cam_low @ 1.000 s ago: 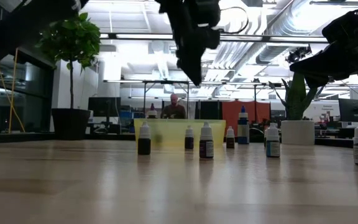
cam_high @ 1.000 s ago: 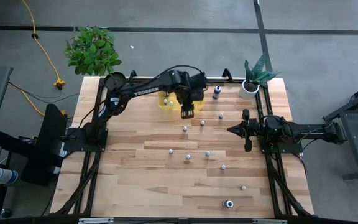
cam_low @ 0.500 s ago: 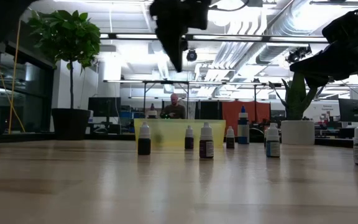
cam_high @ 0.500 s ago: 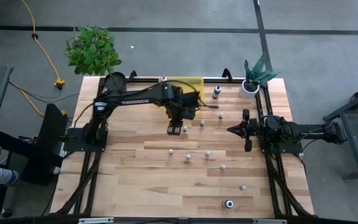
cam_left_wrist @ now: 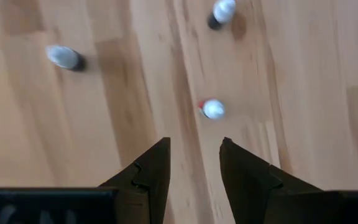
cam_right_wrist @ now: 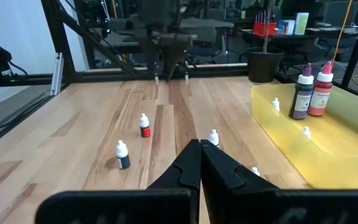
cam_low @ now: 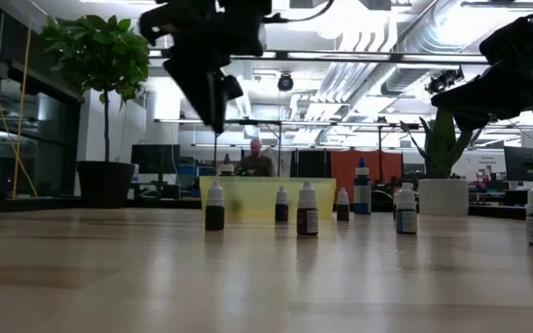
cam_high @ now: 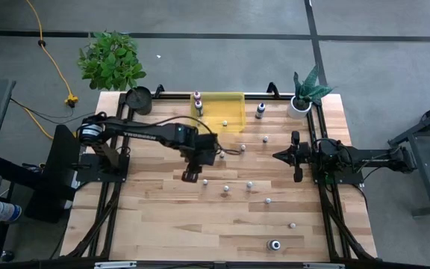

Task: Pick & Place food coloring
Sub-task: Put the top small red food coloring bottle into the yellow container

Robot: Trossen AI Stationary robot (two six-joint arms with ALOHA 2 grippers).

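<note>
Hovering left hand (cam_high: 190,176) is held empty, fingers apart | food coloring bottle (cam_left_wrist: 213,109) stands on surface (cam_high: 155,217) just ahead of fingertips | right hand (cam_high: 295,157) is parked closed

twelve food coloring bottles (cam_high: 204,181), one yellow bin (cam_high: 219,110), two potted plants (cam_high: 111,60), two grippers (cam_high: 192,176).

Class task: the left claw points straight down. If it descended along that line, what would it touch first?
Probably the bare table. The left claw is open and empty; the nearest food coloring bottle sits slightly ahead of it.
</note>
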